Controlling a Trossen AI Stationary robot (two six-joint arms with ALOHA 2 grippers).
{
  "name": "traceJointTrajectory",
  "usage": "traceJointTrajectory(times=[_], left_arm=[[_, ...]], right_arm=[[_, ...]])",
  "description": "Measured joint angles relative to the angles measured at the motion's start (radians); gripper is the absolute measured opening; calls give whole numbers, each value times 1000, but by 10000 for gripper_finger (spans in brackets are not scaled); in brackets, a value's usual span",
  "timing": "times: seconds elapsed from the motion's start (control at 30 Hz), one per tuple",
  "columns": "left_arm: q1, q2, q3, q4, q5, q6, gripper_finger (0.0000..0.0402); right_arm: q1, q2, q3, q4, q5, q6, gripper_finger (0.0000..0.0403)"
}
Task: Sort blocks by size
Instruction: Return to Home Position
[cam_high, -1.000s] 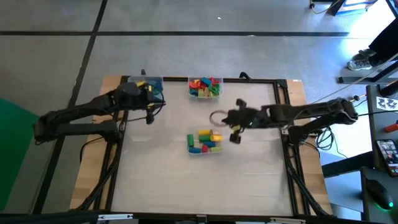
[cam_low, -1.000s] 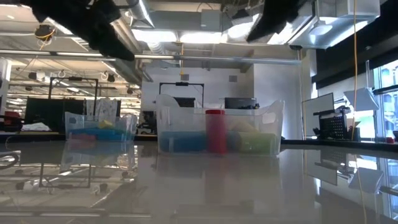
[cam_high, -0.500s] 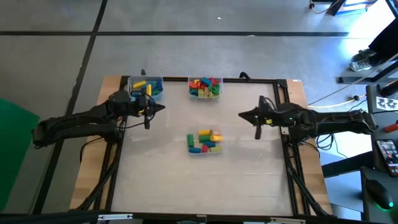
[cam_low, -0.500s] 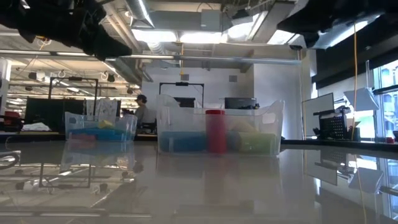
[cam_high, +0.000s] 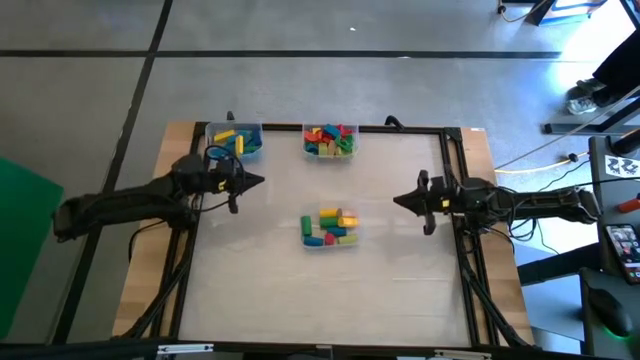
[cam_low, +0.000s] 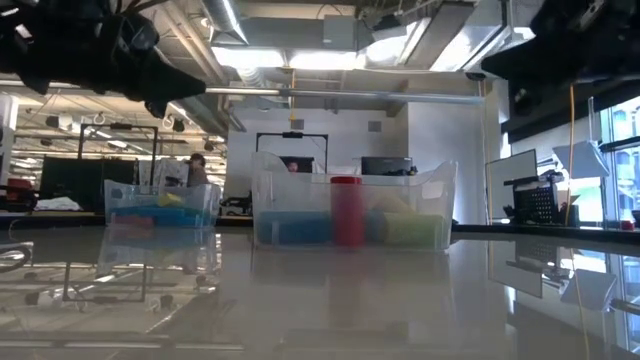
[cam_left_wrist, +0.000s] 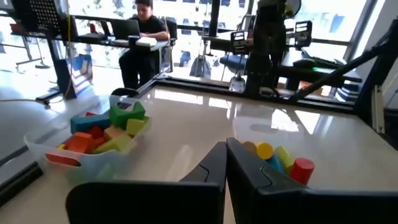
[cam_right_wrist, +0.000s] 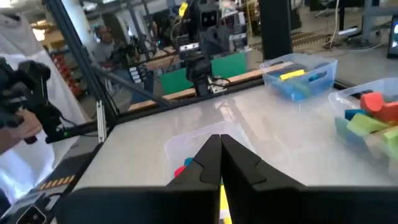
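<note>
The left end effector (cam_high: 252, 181) was held near the desk's (cam_high: 400, 280) left edge, the right end effector (cam_high: 402, 200) near its right edge; both were closed, empty.

Left claw (cam_left_wrist: 225, 146) fingers pressed together, nothing between them, over the white table (cam_left_wrist: 186, 121). One side: clear tub (cam_left_wrist: 43, 149) holding red, green, blue and yellow blocks (cam_left_wrist: 102, 130). Other side, just past the fingers: yellow and red cylinders (cam_left_wrist: 283, 160). Person (cam_left_wrist: 142, 28) seated at a desk beyond the table.
</note>
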Motion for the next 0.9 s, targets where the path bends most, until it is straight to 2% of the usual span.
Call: traceJointTrajectory(times=[0.23, 0.43, 0.53, 0.63, 0.73, 0.9], left_arm=[[3, -49, -20, -35, -84, 19, 1], [1, -47, -25, -28, -83, 15, 1], [-1, -56, -67, 14, -68, 3, 1], [0, -89, -129, 84, -53, -64, 1], [-2, -139, -174, 78, -12, -98, 1], [-48, -243, -202, 65, -24, -134, 1]], right_arm=[[0, -122, -32, -32, 5, 4, 10], [0, -127, -30, -53, 2, 6, 10], [0, -130, -39, -107, -17, -17, 10], [0, -147, -57, -124, -22, -24, 10], [0, -172, -78, -126, -22, -26, 10], [0, -243, -116, -131, 11, -25, 10]])
